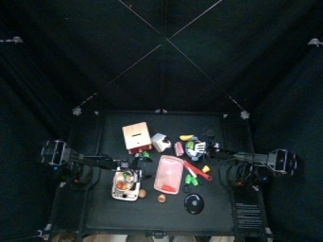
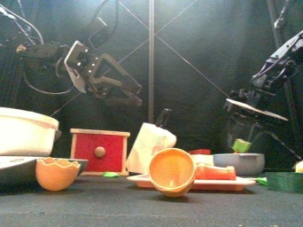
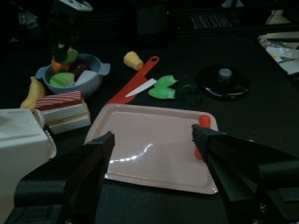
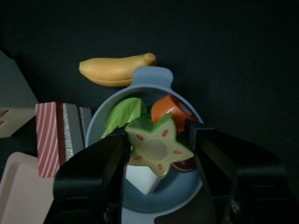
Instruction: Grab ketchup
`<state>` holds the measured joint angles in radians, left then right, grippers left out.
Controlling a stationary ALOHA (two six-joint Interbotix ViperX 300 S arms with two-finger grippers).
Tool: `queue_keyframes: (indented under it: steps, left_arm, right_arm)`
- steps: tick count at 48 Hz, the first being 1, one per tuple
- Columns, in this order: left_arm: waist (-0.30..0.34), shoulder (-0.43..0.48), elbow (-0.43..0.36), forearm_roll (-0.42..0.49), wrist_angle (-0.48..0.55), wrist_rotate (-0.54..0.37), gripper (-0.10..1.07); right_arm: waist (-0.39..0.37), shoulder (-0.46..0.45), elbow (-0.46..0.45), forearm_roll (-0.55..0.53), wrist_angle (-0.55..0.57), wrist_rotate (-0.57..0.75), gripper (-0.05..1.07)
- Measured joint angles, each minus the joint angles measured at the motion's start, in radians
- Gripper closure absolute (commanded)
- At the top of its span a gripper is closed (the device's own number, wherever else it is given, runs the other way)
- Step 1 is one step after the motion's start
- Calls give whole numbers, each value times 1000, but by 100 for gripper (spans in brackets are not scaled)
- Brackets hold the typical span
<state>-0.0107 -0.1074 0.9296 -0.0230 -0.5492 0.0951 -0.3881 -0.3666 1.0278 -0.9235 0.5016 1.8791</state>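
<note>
Red ketchup (image 3: 205, 122) at pink tray's (image 3: 140, 131) edge, just beyond left end effector (image 3: 152, 140).

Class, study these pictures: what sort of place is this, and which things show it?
Probably a robot test pen, not a real kitchen: black curtains enclose a small black table, two black robot arms flank it, and plastic toy food fills a grey-blue bowl.

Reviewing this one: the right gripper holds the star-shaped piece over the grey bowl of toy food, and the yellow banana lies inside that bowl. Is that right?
Not quite. The right gripper does hold the star-shaped piece over the grey bowl, but the banana lies outside it, on the table beside its rim. The right wrist view shows this; the bowl itself holds other toy food.
</note>
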Motion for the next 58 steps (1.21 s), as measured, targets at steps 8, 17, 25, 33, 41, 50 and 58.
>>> queue_keyframes:
  steps: [8, 17, 25, 33, 41, 50, 58]
  left_arm:
    - [0, 0, 2, 0, 0, 0, -4]
    - [-2, 0, 2, 0, 0, 0, -5]
    - [0, 0, 6, 0, 0, 0, -5]
    - [-2, 0, 6, 0, 0, 0, -5]
    - [-2, 0, 6, 0, 0, 0, -5]
    - [-2, 0, 8, 0, 0, 0, -4]
    - [-2, 0, 9, -3, 5, 0, -4]
  right_arm:
    - [14, -2, 0, -2, 0, -2, 18]
    - [37, 0, 0, -11, -9, -2, 6]
    - [63, -2, -2, -12, -11, -2, 4]
    - [71, -11, -2, -14, -6, -8, 4]
    - [71, -31, -3, -12, -3, -54, 4]
    - [69, -46, -37, 67, 46, -149, 4]
    - [64, -46, -66, 161, 143, -255, 4]
